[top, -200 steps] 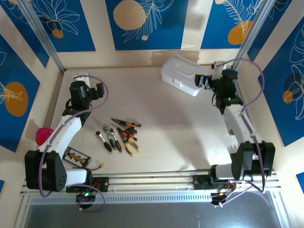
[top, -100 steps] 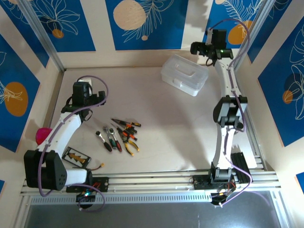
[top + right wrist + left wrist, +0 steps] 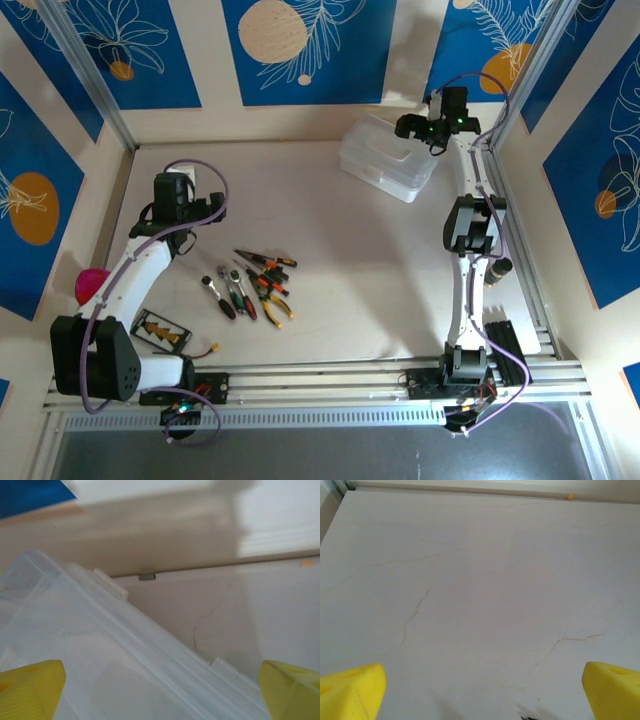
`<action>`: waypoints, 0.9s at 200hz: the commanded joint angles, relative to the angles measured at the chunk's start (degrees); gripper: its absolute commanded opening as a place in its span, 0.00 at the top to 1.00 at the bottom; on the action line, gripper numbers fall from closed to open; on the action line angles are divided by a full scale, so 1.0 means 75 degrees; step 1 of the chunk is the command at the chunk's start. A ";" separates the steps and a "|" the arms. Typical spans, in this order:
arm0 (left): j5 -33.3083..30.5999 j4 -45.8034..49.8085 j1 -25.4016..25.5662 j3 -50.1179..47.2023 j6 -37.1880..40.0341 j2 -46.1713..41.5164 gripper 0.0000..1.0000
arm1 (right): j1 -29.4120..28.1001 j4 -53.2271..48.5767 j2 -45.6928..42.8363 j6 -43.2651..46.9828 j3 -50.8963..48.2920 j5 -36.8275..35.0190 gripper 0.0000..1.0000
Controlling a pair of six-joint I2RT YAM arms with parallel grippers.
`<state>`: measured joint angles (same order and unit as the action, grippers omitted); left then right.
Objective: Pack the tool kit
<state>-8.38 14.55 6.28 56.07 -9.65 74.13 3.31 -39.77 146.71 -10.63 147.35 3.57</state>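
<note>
Case (image 3: 388,158) sits at the far right of the table (image 3: 350,260), close to the back wall, set at an angle; clear plastic, lid looks down.

Right arm is stretched far out toward it; right gripper (image 3: 160,690) hangs over the case's far side, jaws spread wide, gripping nothing. In the wrist view its yellow fingers (image 3: 292,687) sit at the two lower corners; the clear lid rim and a small tab lie between and below them, with bare table and the foot of the wall beyond; whether a finger touches the plastic, cannot tell.

Tools lie loose on the table left of centre, well apart from the case, none in it. Screwdrivers (image 3: 265,262), red/orange and black, are fanned at the far side of the cluster; pliers (image 3: 277,306), yellow handles, are at its near right; wrenches (image 3: 228,293) and a dark-handled piece are at its left; pieces lie close together, some touching.

Left gripper (image 3: 480,692) points down over bare table, beyond and to the left of the tools; jaws spread wide, empty. Its yellow fingers (image 3: 350,690) frame pale tabletop with hairline cracks.

Black card (image 3: 160,330) with orange marks lies near the left arm's base; pink ball (image 3: 93,283) sits at the table's left edge beside that arm; a small orange-tipped item (image 3: 213,348) lies by the front rail, too small to identify.
</note>
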 commanded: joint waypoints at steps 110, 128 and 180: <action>0.0472 -0.0231 0.0122 -0.0243 -0.0242 -0.0029 0.00 | -0.0488 0.1618 -0.3799 0.0902 -0.6845 0.1204 0.01; 0.0474 -0.0225 0.0146 -0.0266 -0.0241 -0.0106 0.00 | -0.0807 0.1661 -0.4490 0.0937 -0.7754 0.0980 0.01; 0.0612 -0.0281 0.0203 -0.0291 -0.0305 -0.0203 0.00 | -0.1213 0.1165 -0.5279 0.1067 -0.7999 0.0060 0.01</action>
<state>-5.65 13.78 6.94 54.65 -10.70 74.04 -5.72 -26.74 108.14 -4.29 84.79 7.64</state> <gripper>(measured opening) 0.997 0.991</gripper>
